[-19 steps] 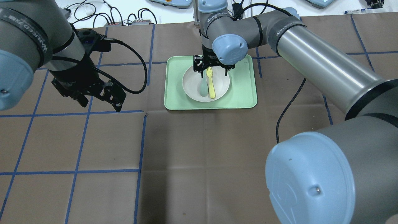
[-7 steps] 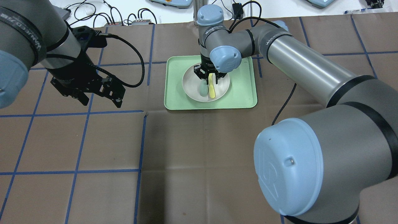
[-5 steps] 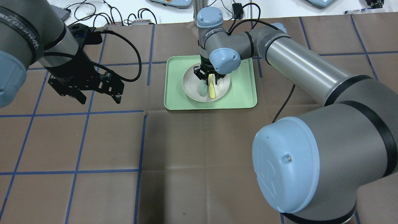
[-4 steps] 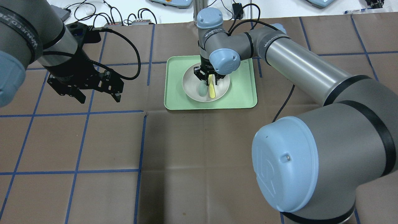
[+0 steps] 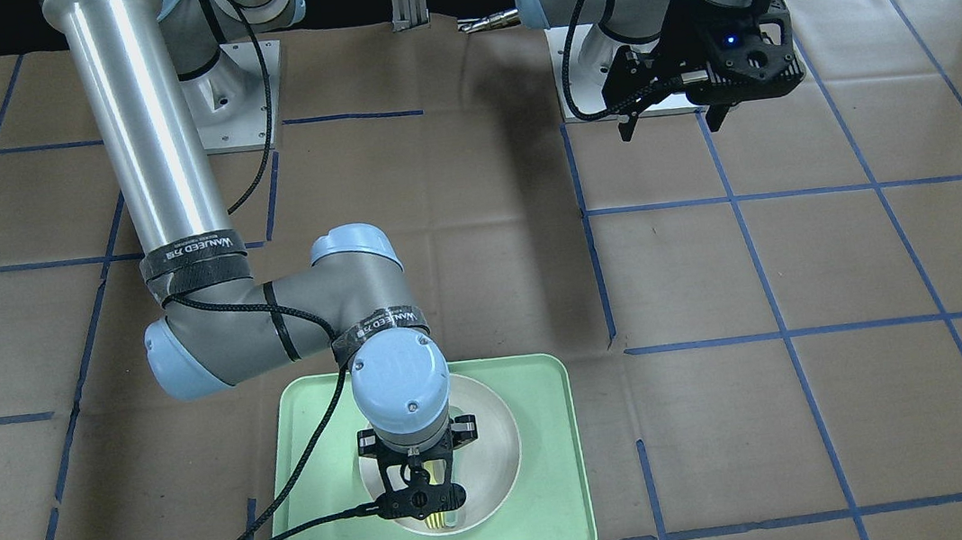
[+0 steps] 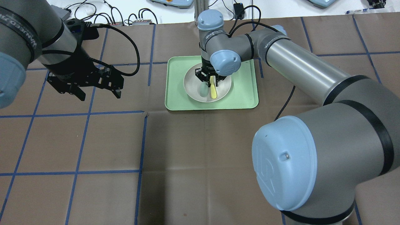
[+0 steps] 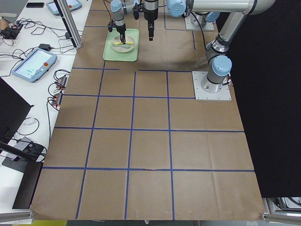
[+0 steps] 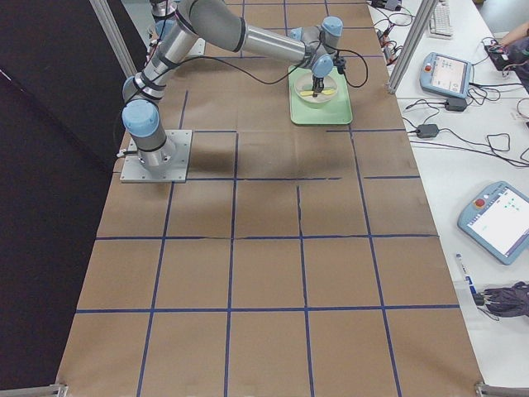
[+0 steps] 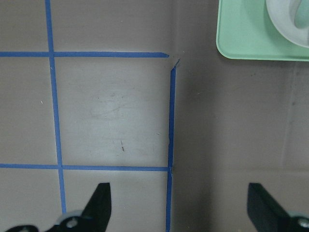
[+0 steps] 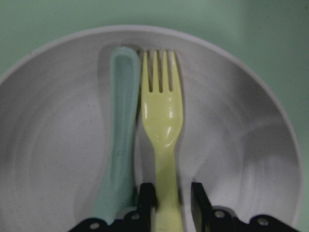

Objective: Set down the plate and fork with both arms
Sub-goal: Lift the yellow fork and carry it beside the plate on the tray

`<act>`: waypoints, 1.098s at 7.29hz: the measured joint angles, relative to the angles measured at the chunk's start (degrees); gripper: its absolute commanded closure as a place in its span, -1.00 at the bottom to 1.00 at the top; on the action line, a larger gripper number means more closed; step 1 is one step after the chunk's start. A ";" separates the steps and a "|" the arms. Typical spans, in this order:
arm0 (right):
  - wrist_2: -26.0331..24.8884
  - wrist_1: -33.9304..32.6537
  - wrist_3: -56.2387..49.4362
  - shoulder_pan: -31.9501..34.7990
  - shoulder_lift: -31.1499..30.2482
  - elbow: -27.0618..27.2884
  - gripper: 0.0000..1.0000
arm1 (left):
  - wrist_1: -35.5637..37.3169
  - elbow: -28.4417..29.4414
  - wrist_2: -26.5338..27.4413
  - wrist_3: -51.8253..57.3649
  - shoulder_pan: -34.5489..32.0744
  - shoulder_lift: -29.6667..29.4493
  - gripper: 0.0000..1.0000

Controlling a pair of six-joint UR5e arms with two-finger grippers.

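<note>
Your right gripper [image 10: 169, 199] is closing around the fork [image 10: 161, 111] handle, whose end shows past the fingers. The fork lies in the plate [image 10: 53, 145] beside a green spoon [image 10: 120, 121], on the tray [image 6: 243, 93]. Your left gripper [image 9: 177, 195] hangs spread apart with its fingers cut off by the frame, well apart from the tray.

Yellow fork [image 10: 162, 121] between jaws, beside spoon [image 10: 120, 125]

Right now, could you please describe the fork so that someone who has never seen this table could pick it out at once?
Find the mint-green tray on the brown table; a round off-white plate sits on it. Two utensils lie side by side in the plate: the fork is the pale-yellow one with tines, its handle between the fingers of the right gripper, unlike the grey-green spoon.
</note>
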 measured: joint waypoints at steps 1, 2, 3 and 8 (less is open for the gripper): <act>0.01 0.00 0.00 0.00 -0.01 -0.04 0.90 | 0.12 -0.03 0.00 0.21 0.03 0.00 -0.99; 0.02 0.00 0.00 0.00 -0.05 -0.06 0.92 | 0.25 -0.05 0.07 0.64 0.06 0.00 -0.99; 0.04 0.00 0.02 0.00 -0.11 -0.08 0.92 | 0.28 -0.05 0.21 0.89 0.08 0.00 -0.99; 0.19 5.35 0.73 0.13 -2.05 -4.14 0.92 | 0.20 0.03 0.48 1.03 0.09 0.07 -0.99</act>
